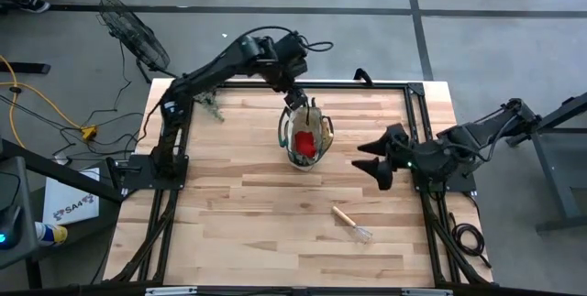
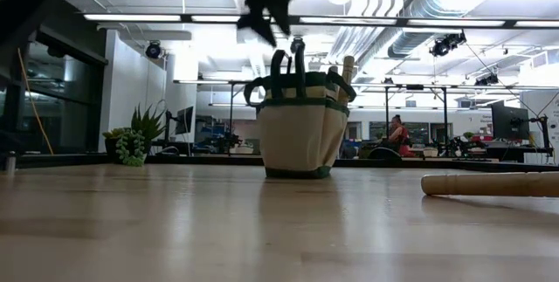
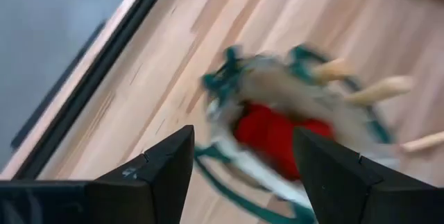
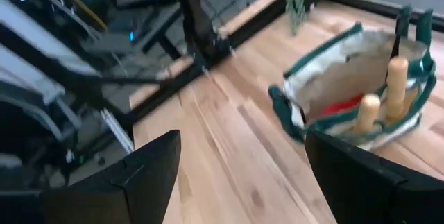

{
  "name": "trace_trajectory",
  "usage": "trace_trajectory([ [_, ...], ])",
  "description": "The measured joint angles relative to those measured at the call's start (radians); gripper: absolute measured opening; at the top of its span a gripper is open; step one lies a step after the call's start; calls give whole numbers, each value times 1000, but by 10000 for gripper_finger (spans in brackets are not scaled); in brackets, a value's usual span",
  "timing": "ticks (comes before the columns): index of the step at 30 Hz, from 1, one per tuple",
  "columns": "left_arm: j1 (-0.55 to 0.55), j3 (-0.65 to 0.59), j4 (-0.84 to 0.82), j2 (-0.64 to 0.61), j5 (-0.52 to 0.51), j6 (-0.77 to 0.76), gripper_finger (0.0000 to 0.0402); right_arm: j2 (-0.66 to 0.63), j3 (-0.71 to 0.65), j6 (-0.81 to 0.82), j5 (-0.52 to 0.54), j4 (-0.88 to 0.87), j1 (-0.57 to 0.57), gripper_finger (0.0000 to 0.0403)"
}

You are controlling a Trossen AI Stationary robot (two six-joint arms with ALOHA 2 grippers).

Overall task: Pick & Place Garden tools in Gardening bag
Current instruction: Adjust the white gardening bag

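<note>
Fingers of your left gripper (image 1: 295, 104) are spread and empty above the gardening bag (image 1: 305, 138), red glove (image 1: 305, 142) inside. Lift straight clear. Your right gripper (image 1: 374, 160) waits open; the bag lies nearest it.

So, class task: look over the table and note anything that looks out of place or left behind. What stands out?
One wooden-handled wire rake lies alone on the table, well apart from the gardening bag, which already holds a red glove and wooden handles. A leafy plant sprig lies near the far left edge. The bag stands upright.
</note>
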Motion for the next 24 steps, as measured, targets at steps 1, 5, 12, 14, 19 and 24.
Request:
trace_trajectory([
  [1,-15,0,11,-19,0,-1,236,0,0,-1,0,21,-15,301],
  [5,-123,1,61,-75,-39,1,236,0,0,-29,-12,105,-65,301],
  [12,-354,0,160,-79,-140,-43,233,74,2,-83,-108,251,-135,301],
  [14,-409,0,187,-80,-168,-43,226,117,20,-83,-163,259,-152,301],
  [19,-493,-2,116,-94,-277,-50,201,199,90,-79,-207,252,-164,301],
  [24,-547,-74,127,-173,-345,-77,181,245,183,-84,-205,172,-163,301],
])
